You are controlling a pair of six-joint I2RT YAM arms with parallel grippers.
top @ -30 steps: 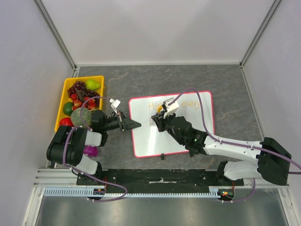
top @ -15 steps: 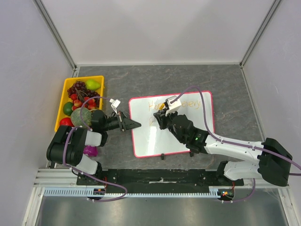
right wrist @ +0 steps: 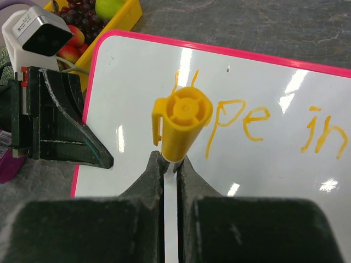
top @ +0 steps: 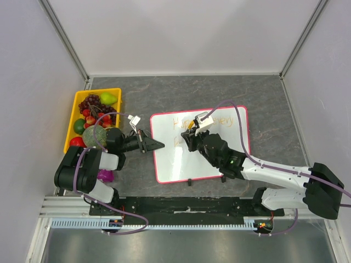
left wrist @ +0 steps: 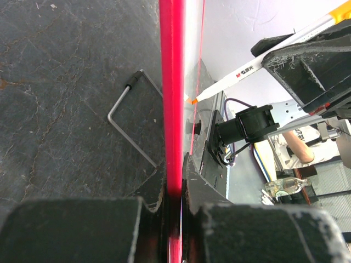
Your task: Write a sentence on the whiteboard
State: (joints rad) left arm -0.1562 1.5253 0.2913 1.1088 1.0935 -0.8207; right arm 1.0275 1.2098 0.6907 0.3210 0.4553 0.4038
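Observation:
The whiteboard [top: 184, 164], white with a pink-red frame, stands tilted up on the grey table. My left gripper [top: 158, 145] is shut on its left edge; in the left wrist view the red frame [left wrist: 173, 98] runs between the closed jaws [left wrist: 174, 167]. My right gripper [top: 189, 138] is over the board's upper left part, shut on a white marker with a yellow cap [right wrist: 181, 121]. The marker's orange tip [left wrist: 191, 100] meets the board surface. The sentence [right wrist: 258, 123] is orange handwriting along the top; "pe in" shows in the right wrist view, and its start is hidden by the cap.
A yellow fruit tray [top: 75, 104] with grapes and other fruit stands left of the board. A purple object [top: 105, 176] lies by the left arm's base. A bent metal wire [left wrist: 129, 123] lies beside the board's edge. Grey walls close in the table.
My right gripper has shifted slightly to the right with the marker. The left gripper and the whiteboard have stayed in place.

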